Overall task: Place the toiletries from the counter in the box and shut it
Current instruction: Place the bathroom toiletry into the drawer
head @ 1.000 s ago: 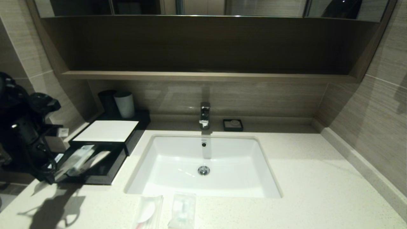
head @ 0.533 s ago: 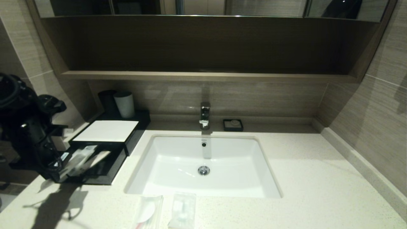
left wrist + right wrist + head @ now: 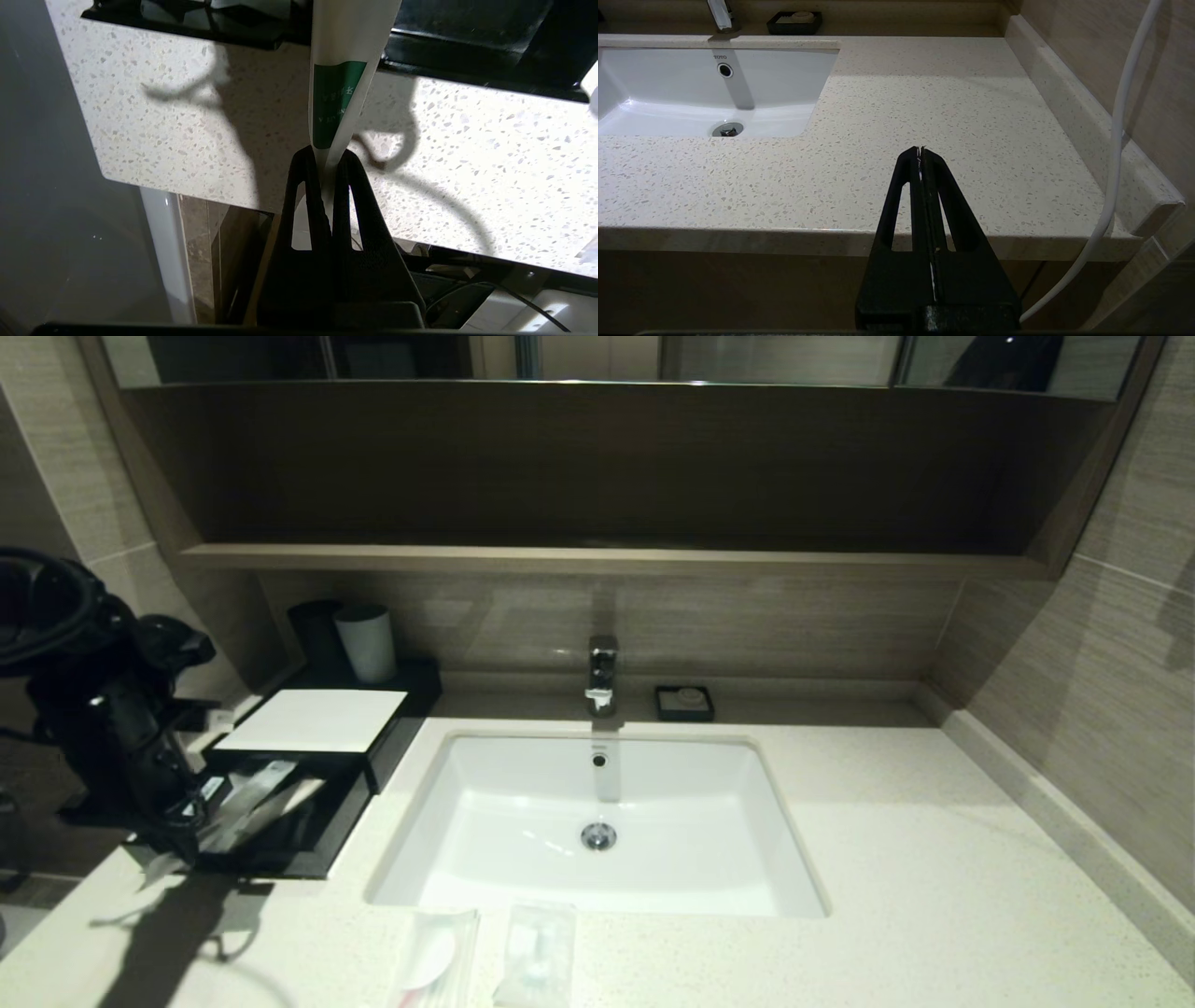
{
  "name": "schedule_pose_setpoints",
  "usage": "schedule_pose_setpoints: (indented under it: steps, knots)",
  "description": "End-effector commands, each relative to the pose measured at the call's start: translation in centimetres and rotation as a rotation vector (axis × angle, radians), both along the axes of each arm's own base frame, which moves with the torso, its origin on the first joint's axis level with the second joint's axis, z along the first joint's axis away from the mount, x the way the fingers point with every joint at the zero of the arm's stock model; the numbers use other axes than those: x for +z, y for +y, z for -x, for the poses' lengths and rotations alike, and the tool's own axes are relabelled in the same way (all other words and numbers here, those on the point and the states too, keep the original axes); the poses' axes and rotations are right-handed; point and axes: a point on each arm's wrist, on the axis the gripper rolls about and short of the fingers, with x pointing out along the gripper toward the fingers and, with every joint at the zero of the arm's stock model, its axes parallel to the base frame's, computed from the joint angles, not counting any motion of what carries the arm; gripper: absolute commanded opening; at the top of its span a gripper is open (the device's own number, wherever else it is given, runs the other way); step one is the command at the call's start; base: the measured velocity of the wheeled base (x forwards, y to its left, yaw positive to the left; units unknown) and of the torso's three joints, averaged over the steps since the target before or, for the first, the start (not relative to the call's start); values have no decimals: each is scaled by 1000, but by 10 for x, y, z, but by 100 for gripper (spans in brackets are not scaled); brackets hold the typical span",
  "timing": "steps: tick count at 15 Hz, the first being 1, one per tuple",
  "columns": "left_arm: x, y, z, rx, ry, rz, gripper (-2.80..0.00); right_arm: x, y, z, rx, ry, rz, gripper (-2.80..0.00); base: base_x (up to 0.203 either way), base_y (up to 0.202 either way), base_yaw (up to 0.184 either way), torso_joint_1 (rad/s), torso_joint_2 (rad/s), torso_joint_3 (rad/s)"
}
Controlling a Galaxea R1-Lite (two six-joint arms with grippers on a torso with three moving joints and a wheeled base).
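So the left gripper (image 3: 327,156) has its fingers clamped on the end of the long thin packet (image 3: 343,70), which slants over the box (image 3: 308,721)'s open drawer at about 9 o'clock from the sink (image 3: 597,821). Two small flat packets (image 3: 485,957) lie on the tabletop (image 3: 934,896) at 6 o'clock, and the right gripper (image 3: 920,150) idles off the front edge, fingers together.

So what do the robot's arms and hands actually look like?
Both are matte black. The left arm is bulky, with black cables looped around it. The left hand and the right hand each have two flat tapering fingers with a long slot cut through. A white cable hangs beside the right one.
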Motion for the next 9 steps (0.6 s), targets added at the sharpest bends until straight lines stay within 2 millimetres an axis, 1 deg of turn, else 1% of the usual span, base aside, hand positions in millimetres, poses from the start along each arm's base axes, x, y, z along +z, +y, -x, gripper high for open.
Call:
schedule_pose_setpoints:
  steps: [1, 5, 9]
  knots:
    - [-6, 1, -7, -3, 15, 6, -280, 0, 0, 0, 0, 1, 0, -280, 0, 0, 0, 0, 0, 0]
    - [-12, 1, -15, -4, 19, 9, -280, 0, 0, 0, 0, 1, 1, -280, 0, 0, 0, 0, 0, 0]
    - [-11, 2, -23, -2, -2, 7, -280, 0, 0, 0, 0, 0, 0, -280, 0, 0, 0, 0, 0, 0]
